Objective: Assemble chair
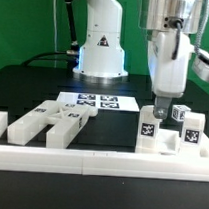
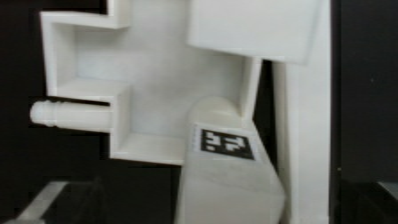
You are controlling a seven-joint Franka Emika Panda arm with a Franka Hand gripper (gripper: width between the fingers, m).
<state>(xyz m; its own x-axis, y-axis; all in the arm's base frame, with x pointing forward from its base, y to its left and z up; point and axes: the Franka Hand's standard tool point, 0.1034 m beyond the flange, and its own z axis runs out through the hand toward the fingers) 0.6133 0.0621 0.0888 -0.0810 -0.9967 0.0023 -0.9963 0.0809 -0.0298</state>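
Item 1 — chair (image 1: 171, 135): joined upright cluster at 4 o'clock in the exterior view, backed against the border rail (image 1: 99, 162), likely for bracing. Its loose parts (image 1: 41, 124) lie at 8 o'clock. The tool (image 1: 163, 108) hangs directly above the cluster — open. Open surface (image 1: 23, 88) toward 10 o'clock.

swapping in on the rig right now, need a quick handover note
Gripper: low over the right parts; open.
Parts: right parts stand upright against the rail; loose parts lie at the exterior view's left; marker board lies behind them.
Done: some parts grouped at the right; whether they are joined can't be told.
Left: join the loose parts; chair not finished.
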